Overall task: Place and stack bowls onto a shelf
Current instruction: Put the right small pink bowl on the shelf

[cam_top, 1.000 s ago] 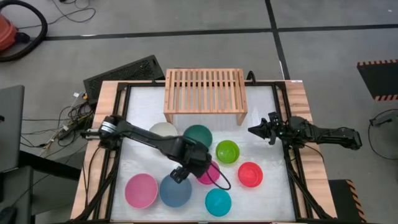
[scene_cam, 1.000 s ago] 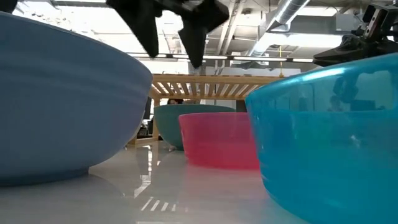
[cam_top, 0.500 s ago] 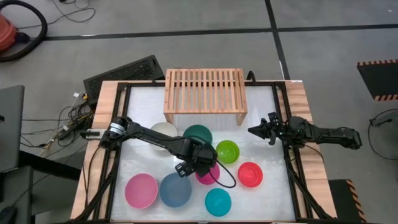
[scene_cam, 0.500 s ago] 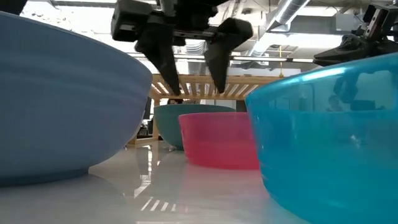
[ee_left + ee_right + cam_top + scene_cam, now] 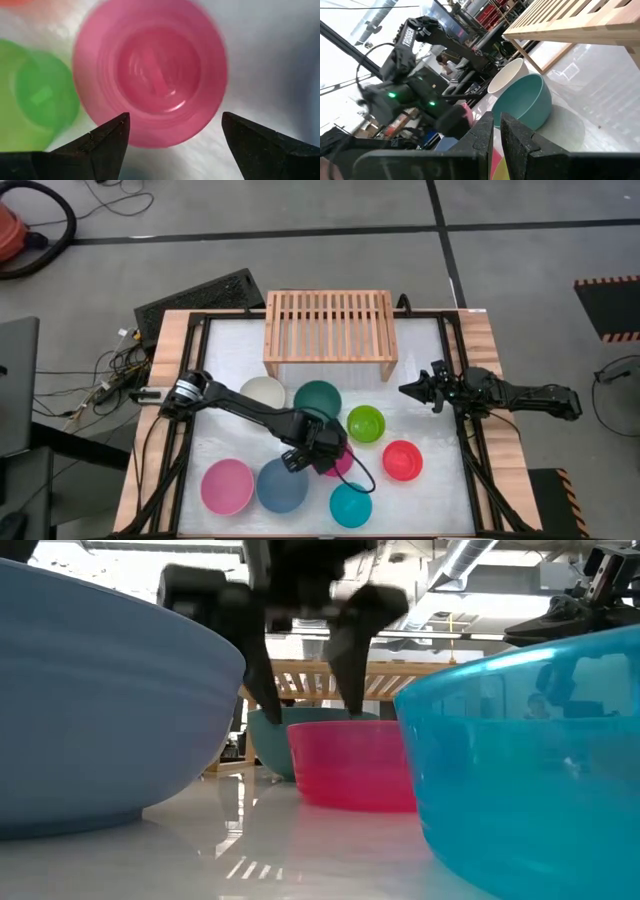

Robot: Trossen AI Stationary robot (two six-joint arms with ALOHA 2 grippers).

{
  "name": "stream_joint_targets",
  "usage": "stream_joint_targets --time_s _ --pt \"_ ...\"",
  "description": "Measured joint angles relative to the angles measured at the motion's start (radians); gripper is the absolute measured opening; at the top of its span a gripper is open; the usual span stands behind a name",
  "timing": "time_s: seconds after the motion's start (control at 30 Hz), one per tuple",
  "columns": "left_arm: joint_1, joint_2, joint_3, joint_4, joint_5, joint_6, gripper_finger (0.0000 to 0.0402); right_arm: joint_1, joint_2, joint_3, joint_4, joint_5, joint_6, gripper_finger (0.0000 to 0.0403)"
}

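Note:
The small magenta bowl [image 5: 150,70] stands upright on the table, right below my left gripper [image 5: 173,117]. That gripper is open and points steeply down. Its two fingertips hang at rim height [image 5: 308,712], one outside the bowl's left wall and one over the bowl; I see no touch. In the high view the gripper [image 5: 318,455] hides most of the bowl [image 5: 342,467]. The wooden shelf [image 5: 328,330] stands at the table's far side with nothing on its slats. My right gripper [image 5: 405,390] waits shut at the right edge.
Around the magenta bowl stand the slate blue [image 5: 281,486], pink [image 5: 227,486], teal [image 5: 351,504], red-orange [image 5: 402,460], lime green [image 5: 366,423], dark green [image 5: 318,398] and cream [image 5: 262,391] bowls. Bare table lies between the bowls and the shelf.
My left gripper has come down over the magenta bowl until its fingertips reach rim height, and it has rolled about its own axis on the way. It has stayed open. No bowl has moved.

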Motion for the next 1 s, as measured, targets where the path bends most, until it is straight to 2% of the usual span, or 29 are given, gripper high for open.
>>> stream_joint_targets --time_s 0.13,0.33,0.53,0.77,0.87,1.0 --pt "0.000 0.000 -0.046 0.076 -0.079 0.034 0.0300 0.000 0.000 0.000 0.000 0.000 0.000 0.0063" --pt "0.013 0.000 -0.046 0.078 -0.028 0.096 0.0284 0.000 0.000 0.000 -0.001 0.000 0.000 0.0063" --pt "0.017 0.000 -0.046 0.095 0.029 0.100 0.0212 0.000 0.000 0.000 -0.001 0.000 0.000 0.0063" --pt "0.017 0.000 -0.046 0.112 0.046 0.105 0.0118 0.000 0.000 0.000 -0.001 0.000 0.000 0.0063" --pt "0.017 0.013 -0.045 0.135 0.082 0.095 0.0091 0.000 0.000 0.000 -0.001 0.001 0.000 0.0063" --pt "0.016 0.044 -0.045 0.180 0.055 0.106 0.0069 0.000 0.000 0.000 -0.004 0.001 0.000 0.0063"
